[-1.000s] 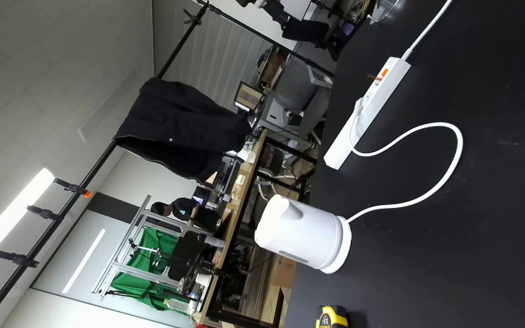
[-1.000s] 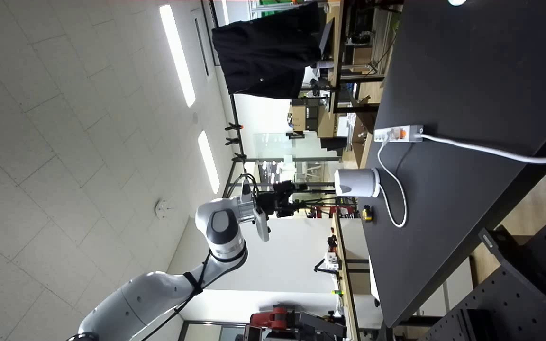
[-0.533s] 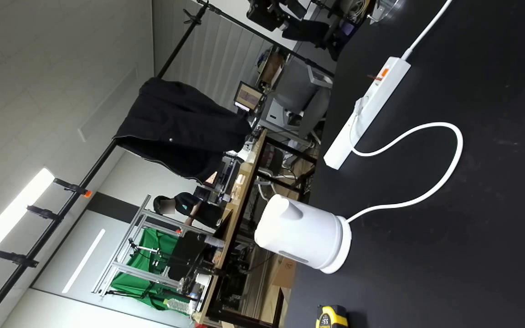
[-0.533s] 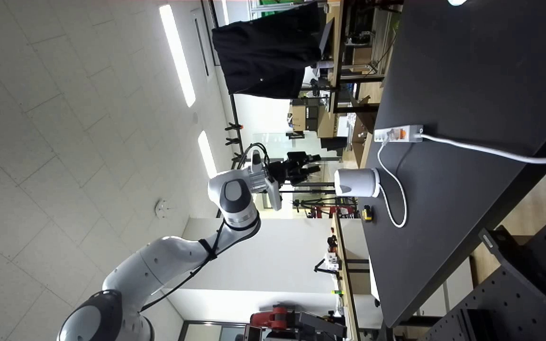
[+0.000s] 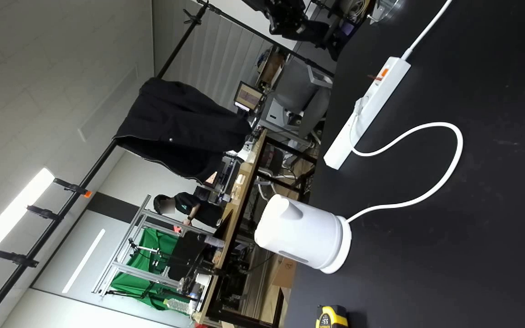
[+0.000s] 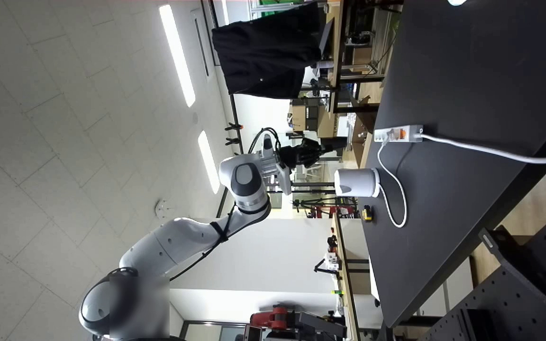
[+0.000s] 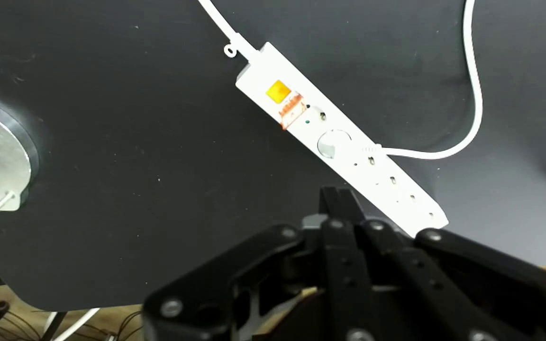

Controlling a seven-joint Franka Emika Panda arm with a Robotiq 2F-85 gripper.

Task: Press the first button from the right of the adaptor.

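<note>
1. In the upper middle of the wrist view, the orange switch (image 7: 278, 91), probably the button meant, is untouched; pressing it remains.
2. The tool (image 7: 339, 190) is clenched, holding nothing, raised well apart from it.
3. The white power strip (image 7: 372, 180) lies slantwise on the table (image 7: 500, 199).

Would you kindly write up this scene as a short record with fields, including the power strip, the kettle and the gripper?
power strip: long, white, lying on the black table
button: orange, at the end where the supply cable enters
kettle: white, upright on its base
plug: white, in the power strip; the kettle cable curves from it to the base
tape measure: yellow and black, beyond the kettle from the power strip
gripper: shut, nothing held, above the black table, apart from the power strip
</note>
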